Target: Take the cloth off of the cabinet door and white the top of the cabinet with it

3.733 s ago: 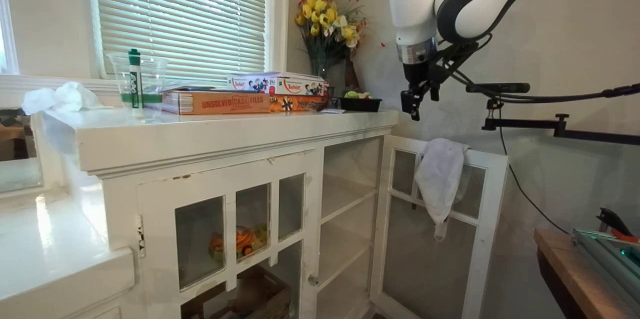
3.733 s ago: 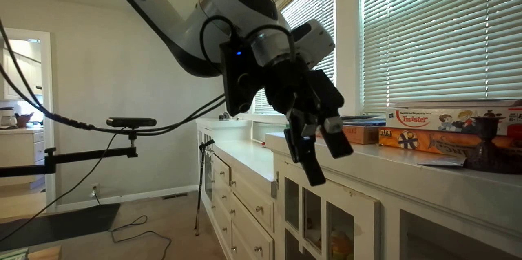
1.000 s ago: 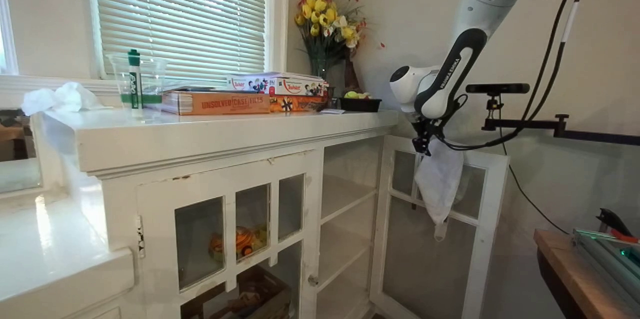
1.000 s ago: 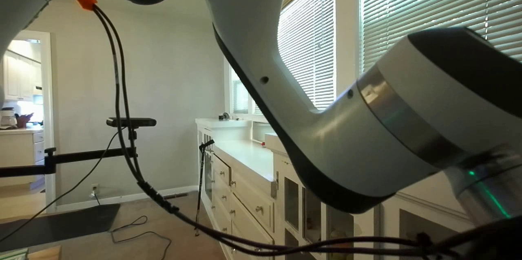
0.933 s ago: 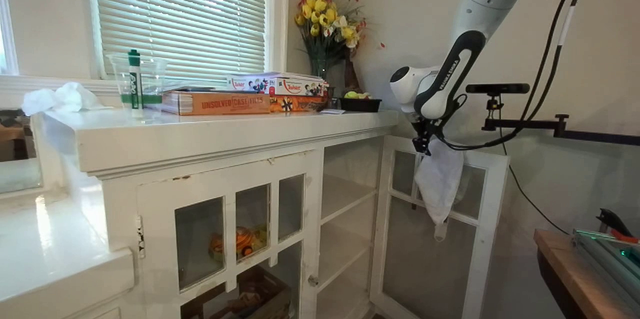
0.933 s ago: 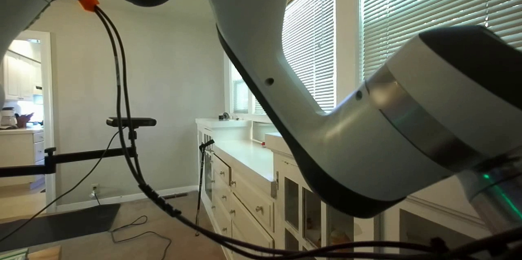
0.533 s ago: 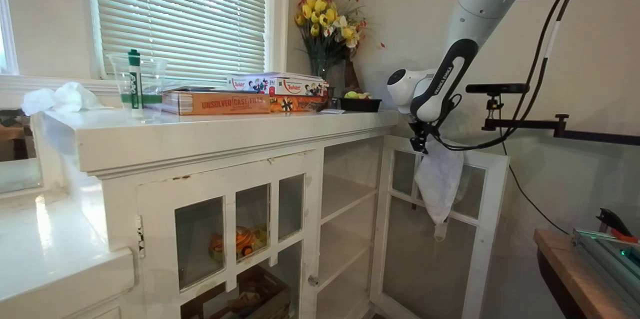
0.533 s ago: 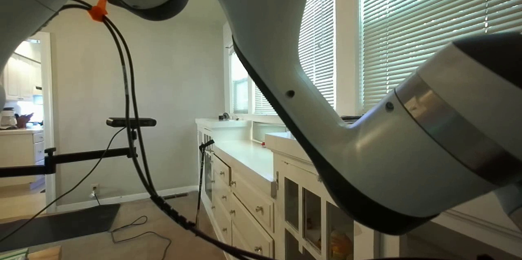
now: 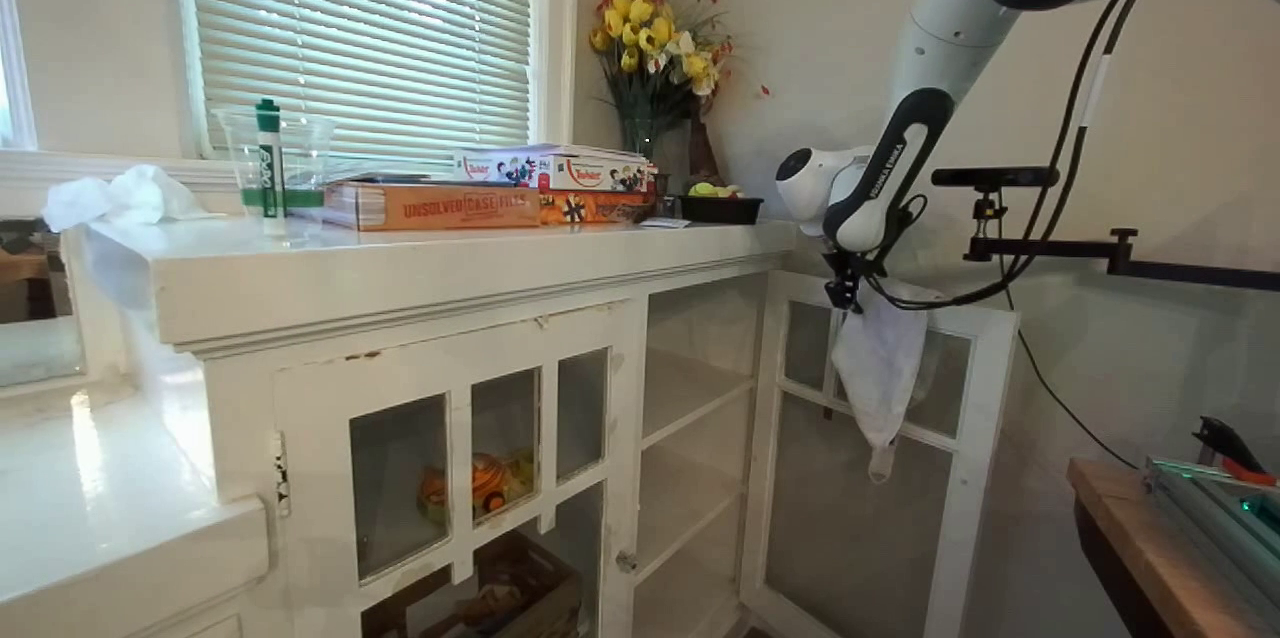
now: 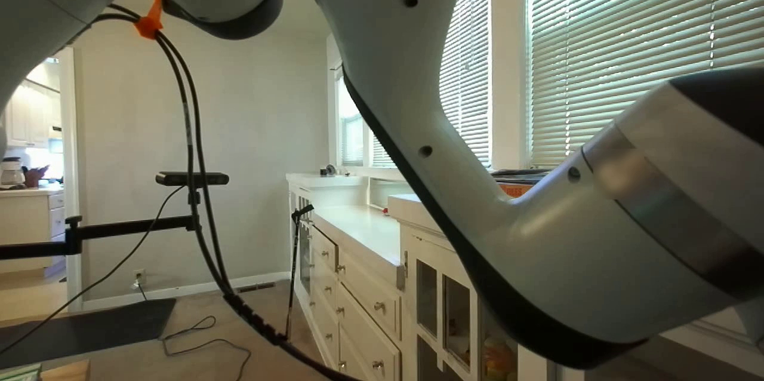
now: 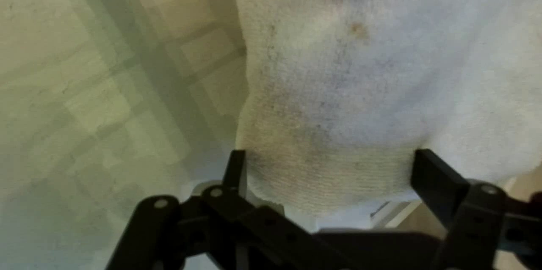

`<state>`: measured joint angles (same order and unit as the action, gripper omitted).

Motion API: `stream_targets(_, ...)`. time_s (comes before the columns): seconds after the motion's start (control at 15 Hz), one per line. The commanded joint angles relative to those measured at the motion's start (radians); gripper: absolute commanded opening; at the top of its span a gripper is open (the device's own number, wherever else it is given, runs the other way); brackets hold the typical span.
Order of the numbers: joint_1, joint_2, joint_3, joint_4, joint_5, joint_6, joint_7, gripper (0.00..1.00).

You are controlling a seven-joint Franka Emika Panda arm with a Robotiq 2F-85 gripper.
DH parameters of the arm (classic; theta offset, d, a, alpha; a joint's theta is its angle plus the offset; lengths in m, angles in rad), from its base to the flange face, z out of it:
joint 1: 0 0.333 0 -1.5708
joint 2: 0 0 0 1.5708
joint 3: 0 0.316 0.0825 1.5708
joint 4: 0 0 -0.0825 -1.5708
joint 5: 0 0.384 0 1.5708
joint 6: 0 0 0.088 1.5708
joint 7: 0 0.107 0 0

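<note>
Claw (image 11: 330, 153) spread wide, w/ part of cloth (image 11: 360, 84) btwn its tips; rest of cloth hangs below claw, draped over top edge of cab. door (image 9: 858, 538), swung out.

At the pincer (image 11: 330, 159), a soft, matt, finely ribbed fabric is shown by the cloth (image 11: 360, 92), its face roughened and stained. The pincer is finished in dull black, dotted with metallic pin heads (image 11: 161, 203). Above it, the arm (image 10: 555, 243) is given a smooth, faintly shining, plastic-like finish and is banded by a ring (image 10: 659, 208) of polished metal. Below the pincer, the cabinet door (image 9: 970, 468) is coated in white paint and fitted with smooth panes (image 9: 860, 538) that look like glass. Well apart from the pincer, boxes (image 9: 450, 208) of printed card and a cup (image 9: 308, 153) of clear plastic are carried by the surface (image 9: 450, 265), which is covered in glossy paint.
</note>
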<state>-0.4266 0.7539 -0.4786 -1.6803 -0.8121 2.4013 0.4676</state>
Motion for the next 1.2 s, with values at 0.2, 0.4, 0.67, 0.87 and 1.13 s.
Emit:
stream_targets(0.2,0.097,-0.029,-0.043,-0.049,0.021,-0.122,0.14,1.0)
stream_targets(0.4,0.121,-0.047,-0.025,-0.078,0.042,-0.201,0.192,1.0)
stream_targets(0.67,0.123,-0.042,-0.006,-0.086,0.086,-0.283,0.236,1.0)
stream_targets(0.87,0.11,-0.033,-0.007,-0.076,0.116,-0.325,0.253,1.0)
stream_targets(1.13,0.073,-0.026,-0.004,-0.044,0.157,-0.343,0.217,1.0)
